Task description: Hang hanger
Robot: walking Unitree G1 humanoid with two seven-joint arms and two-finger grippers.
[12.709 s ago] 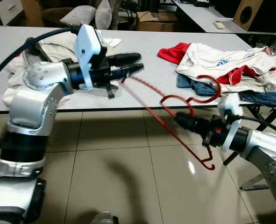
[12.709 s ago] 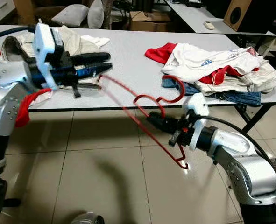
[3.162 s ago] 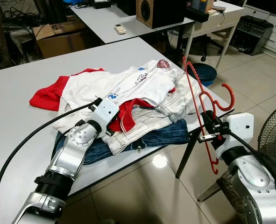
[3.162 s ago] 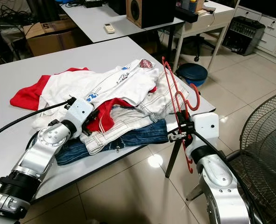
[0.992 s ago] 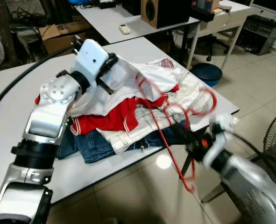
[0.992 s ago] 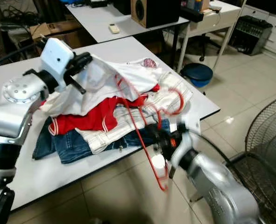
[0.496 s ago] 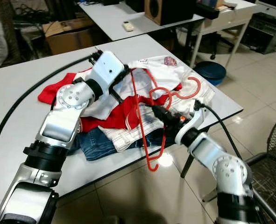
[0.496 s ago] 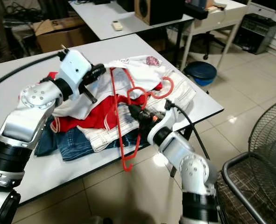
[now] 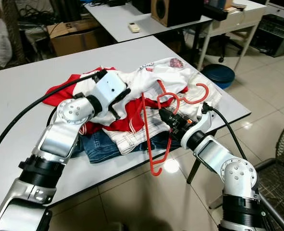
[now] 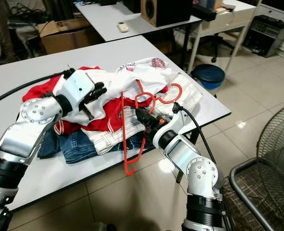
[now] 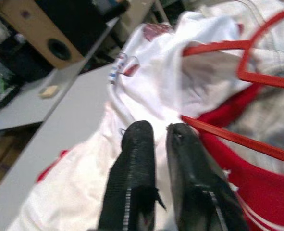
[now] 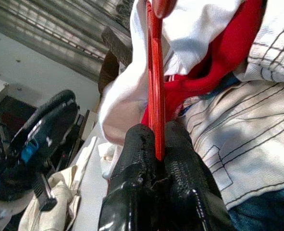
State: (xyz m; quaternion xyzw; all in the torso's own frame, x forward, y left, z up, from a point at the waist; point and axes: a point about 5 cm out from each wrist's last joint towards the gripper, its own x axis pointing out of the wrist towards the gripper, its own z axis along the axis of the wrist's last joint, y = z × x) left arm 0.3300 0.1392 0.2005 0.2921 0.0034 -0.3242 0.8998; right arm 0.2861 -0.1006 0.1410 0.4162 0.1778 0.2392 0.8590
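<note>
Left eye view, from my left: my left gripper sits on the heap of clothes on the white table, its two fingers pressed nearly together on the white shirt; I cannot tell whether any cloth is pinched between them. Just to its right stands the red hanger, its hook curling over the clothes and its lower bar hanging past the table edge above the floor. My right gripper is clamped on the hanger's wire near the neck, and the right wrist view shows the wire squeezed between both pads.

My worry is snagging. One end of the hanger is tucked inside the shirt, so lifting it could drag cloth along or twist the thin wire in my grip. My left fingers are close to the hanger, so a careless move there could knock it.
</note>
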